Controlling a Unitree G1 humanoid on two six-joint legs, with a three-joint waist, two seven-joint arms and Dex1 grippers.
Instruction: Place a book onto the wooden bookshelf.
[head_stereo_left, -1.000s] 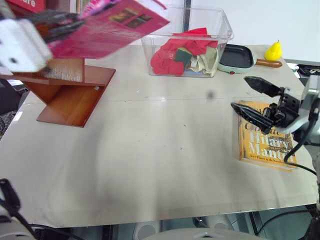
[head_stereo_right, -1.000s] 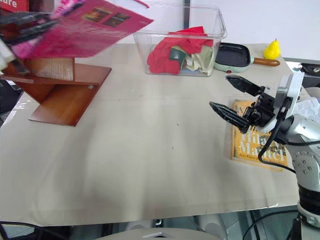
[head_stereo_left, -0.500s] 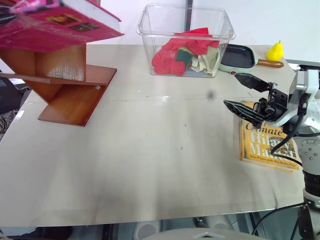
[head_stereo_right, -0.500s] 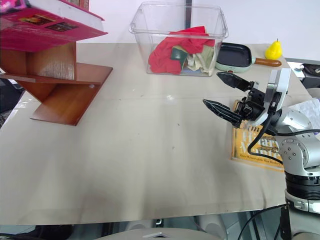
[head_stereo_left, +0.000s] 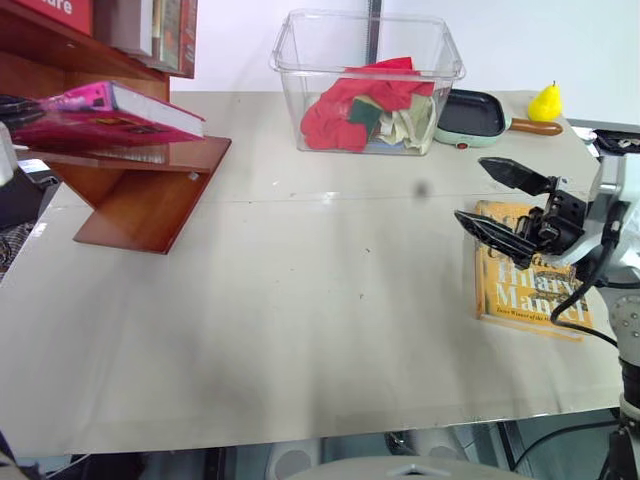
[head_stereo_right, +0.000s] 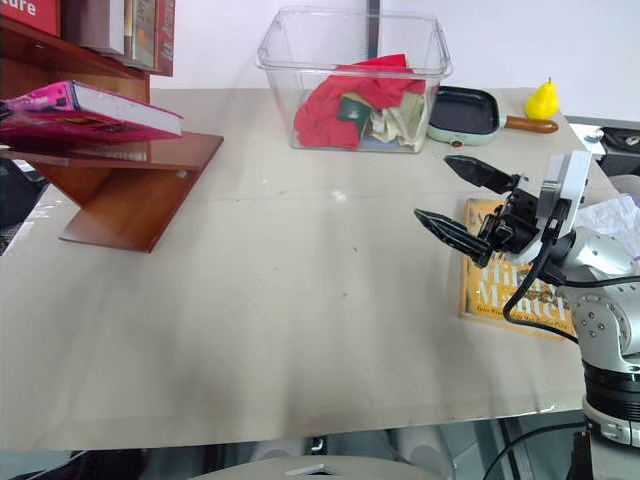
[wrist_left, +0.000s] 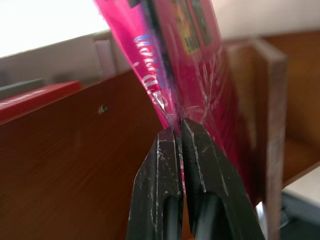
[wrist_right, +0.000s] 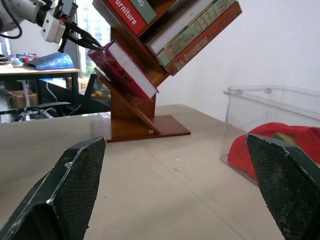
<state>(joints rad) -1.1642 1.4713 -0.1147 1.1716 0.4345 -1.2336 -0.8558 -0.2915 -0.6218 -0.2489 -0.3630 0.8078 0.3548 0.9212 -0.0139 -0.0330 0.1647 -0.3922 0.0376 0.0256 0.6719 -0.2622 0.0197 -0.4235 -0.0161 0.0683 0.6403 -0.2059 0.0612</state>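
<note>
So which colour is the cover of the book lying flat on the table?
Yellow-orange, with large lettering; the book shows best in the left eye view.

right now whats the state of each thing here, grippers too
book: in the air just above a shelf board, still gripped
left gripper: shut on the book's edge
right gripper: open, empty, above the yellow book
wooden bookshelf: upright, other books on its upper board
yellow book: flat on the table, cover up
clear bin: lidless, cloths inside
small pan: empty

Yellow-orange book (head_stereo_left: 528, 288) flat on the tabletop (head_stereo_left: 300, 320) under the right tool; beyond it, clear bin (head_stereo_left: 368, 85) of cloths, small pan (head_stereo_left: 476, 115), yellow pear (head_stereo_left: 546, 101).
</note>
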